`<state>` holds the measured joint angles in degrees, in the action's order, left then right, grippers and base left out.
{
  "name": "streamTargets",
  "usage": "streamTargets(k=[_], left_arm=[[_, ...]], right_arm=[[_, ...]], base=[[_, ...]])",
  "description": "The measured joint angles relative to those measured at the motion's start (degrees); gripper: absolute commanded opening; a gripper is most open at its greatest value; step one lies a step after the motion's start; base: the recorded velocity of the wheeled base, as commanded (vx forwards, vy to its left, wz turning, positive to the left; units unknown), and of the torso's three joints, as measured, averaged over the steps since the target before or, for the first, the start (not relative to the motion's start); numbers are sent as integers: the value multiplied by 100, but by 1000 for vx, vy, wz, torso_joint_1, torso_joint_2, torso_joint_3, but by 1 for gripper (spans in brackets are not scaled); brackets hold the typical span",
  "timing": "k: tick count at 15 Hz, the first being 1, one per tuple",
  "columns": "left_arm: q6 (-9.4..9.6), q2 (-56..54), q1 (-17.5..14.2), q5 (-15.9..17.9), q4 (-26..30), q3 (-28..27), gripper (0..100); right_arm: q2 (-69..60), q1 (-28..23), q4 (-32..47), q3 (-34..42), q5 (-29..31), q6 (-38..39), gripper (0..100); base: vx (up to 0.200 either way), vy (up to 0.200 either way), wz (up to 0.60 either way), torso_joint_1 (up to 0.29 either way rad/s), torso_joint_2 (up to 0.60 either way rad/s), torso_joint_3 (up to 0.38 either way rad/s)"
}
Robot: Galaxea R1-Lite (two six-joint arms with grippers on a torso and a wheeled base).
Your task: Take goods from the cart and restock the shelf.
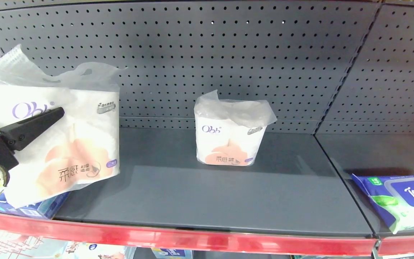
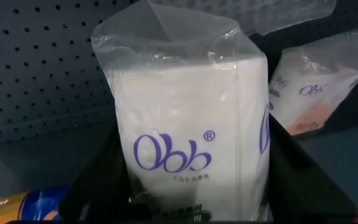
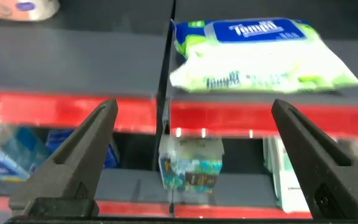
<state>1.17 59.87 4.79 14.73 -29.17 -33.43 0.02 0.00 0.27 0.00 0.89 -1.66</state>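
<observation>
Currently the left gripper [image 2: 194,186] is clenched on a tissue pack [image 1: 84,144], one finger on each broad side. The held pack hangs tilted over the left end of the shelf [image 1: 192,194], above blue boxed goods [image 1: 38,210] at the front edge. Contact with the shelf cannot be confirmed.

The right gripper [image 3: 194,155] is released and empty, with its jaws spread wide in front of the red shelf edge [image 3: 73,106].

Handling, as a judgement: the pack is probably light and soft, and it compresses under pressure. Its film wrap is likely slippery. The loose film flap at the top offers no secure hold. Grasp across the body at mid-height with moderate force.

Count:
- Tissue packs of this kind: two. One is held. The second tissue pack [image 1: 230,138] stands upright near the middle of the shelf, close to the pegboard back [image 1: 228,54] and well apart from the held one.
- Wet-wipe packs: one. The wet-wipe pack [image 1: 401,201] lies flat on the adjoining bay to the right.
</observation>
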Motion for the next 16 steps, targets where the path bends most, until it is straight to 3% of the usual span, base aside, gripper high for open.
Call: streamTargets(k=[8, 10, 13, 16], left_arm=[[5, -183, 85, 54, 2, 195, 0], [115, -202, 138, 51, -5, 229, 0], [233, -150, 166, 51, -11, 226, 0], [328, -45, 173, 55, -93, 187, 0]], right_arm=[[0, 0, -5, 0, -5, -17, 100], [44, 0, -40, -88, 17, 73, 100], [852, 68, -54, -1275, -35, 491, 100], [2826, 226, -177, -2723, -288, 397, 100]], base=[[0, 0, 0, 0, 0, 0], [0, 0, 0, 0, 0, 0], [0, 0, 0, 0, 0, 0], [0, 0, 0, 0, 0, 0]])
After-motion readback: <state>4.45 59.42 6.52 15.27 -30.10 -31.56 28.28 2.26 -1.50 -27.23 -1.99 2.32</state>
